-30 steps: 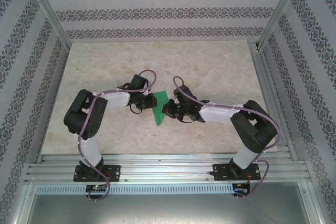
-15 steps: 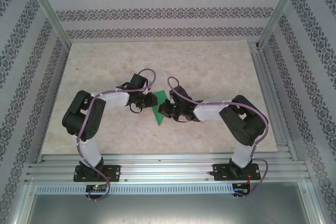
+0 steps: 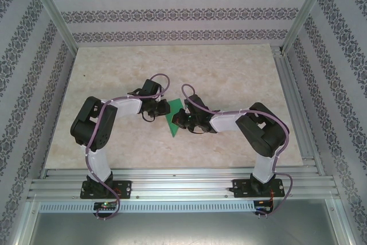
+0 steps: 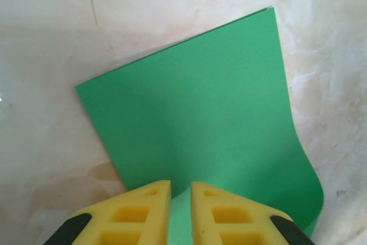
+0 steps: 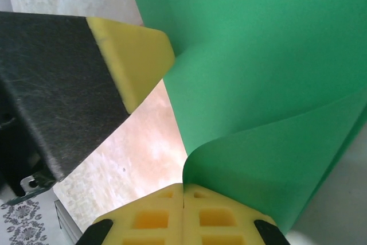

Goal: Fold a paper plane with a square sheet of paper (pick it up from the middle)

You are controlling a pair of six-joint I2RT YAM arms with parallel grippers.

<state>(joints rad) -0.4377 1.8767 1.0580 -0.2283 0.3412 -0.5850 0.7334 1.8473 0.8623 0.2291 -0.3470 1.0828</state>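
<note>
On table (image 3: 229,73): 1 sheet (image 4: 200,113), L gripper (image 4: 180,185), R gripper (image 5: 183,187).

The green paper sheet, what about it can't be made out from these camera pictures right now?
Top external: creases in the square sheet of paper are too small, and the left gripper and right gripper cover part of it.
Left wrist: its near edge lies under the yellow fingers and is cut off at the bottom; pinched or only pressed, unclear.
Right wrist: its outer corners are cut off at the top and right edges.
</note>
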